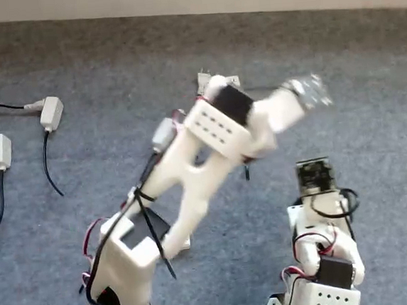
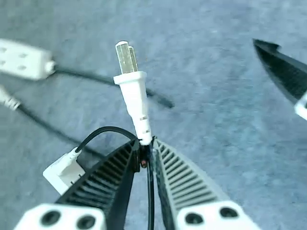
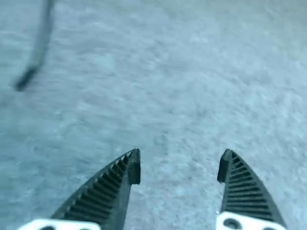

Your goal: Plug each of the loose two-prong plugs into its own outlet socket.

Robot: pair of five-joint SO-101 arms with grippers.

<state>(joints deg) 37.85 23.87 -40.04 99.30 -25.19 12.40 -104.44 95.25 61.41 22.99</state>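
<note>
Two-prong plug (image 2: 134, 98) clamped by its tail in left gripper (image 2: 145, 142), prongs pointing straight out, outlet socket (image 2: 24, 60) well off-axis.

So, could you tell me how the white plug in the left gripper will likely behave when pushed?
The plug looks stiff and light, but the left gripper pinches only its thin tail, so it may well pivot under a push. Its black cord seems floppy and would probably drag behind.
</note>
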